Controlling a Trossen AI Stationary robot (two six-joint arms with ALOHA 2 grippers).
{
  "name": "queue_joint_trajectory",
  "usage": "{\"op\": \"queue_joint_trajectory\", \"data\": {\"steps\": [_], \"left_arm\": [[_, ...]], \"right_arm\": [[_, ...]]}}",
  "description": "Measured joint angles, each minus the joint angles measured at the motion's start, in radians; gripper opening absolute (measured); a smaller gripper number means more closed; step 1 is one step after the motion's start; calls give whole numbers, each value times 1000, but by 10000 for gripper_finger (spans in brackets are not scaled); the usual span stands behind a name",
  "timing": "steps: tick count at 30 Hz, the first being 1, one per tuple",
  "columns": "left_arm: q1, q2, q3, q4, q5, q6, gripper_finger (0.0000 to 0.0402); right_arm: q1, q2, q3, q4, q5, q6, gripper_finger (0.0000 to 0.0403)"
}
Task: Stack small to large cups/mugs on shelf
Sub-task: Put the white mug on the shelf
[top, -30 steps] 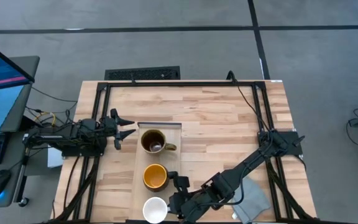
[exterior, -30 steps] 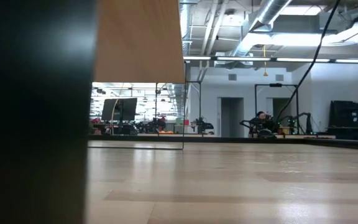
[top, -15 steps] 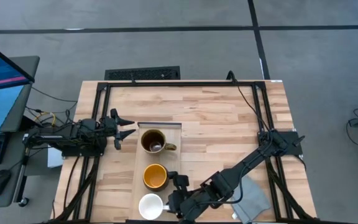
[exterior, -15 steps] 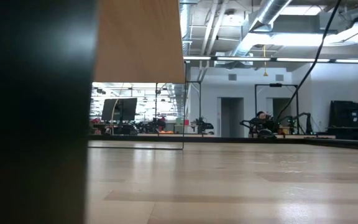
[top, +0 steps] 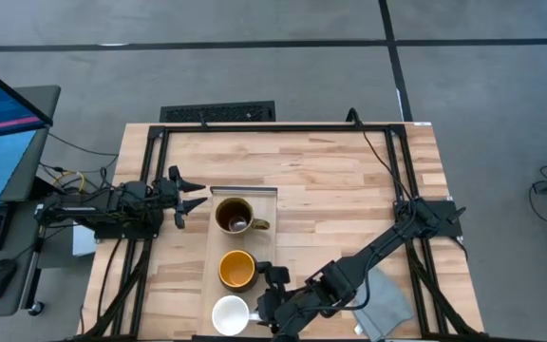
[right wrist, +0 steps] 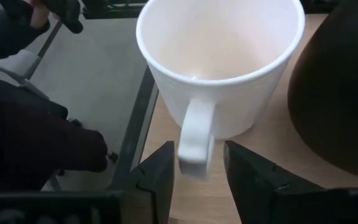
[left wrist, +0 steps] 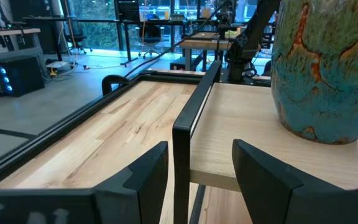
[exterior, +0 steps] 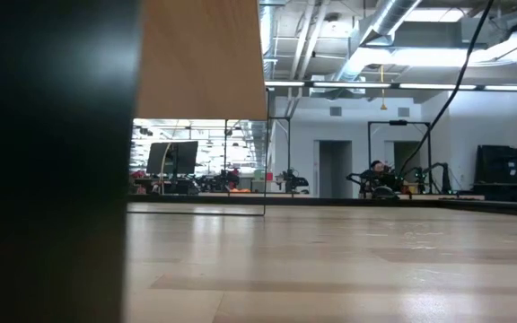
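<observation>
Now, item: small white mug (right wrist: 219,65) stood on shelf (top: 212,285); your right pincer (right wrist: 197,167) straddled its handle, parted. Left pincer (left wrist: 197,165) waited open. Next: close right pincer again.

Three mugs (top: 235,217), one shelf (top: 264,201), one cloth (top: 389,299)

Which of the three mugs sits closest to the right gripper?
The small white mug, at the near end of the row; its handle lies between the right gripper fingers, unlike the yellow-lined and brown mugs.
</observation>
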Motion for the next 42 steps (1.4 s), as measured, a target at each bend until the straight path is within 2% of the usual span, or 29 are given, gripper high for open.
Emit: {"op": "queue_joint_trajectory", "data": {"steps": [34,42], "left_arm": [[0,0,0,0,0,-41,169],[0,0,0,0,0,-39,169]], "right_arm": [[-3,0,0,-76,2,53,174],[-3,0,0,-73,-40,52,171]]}}
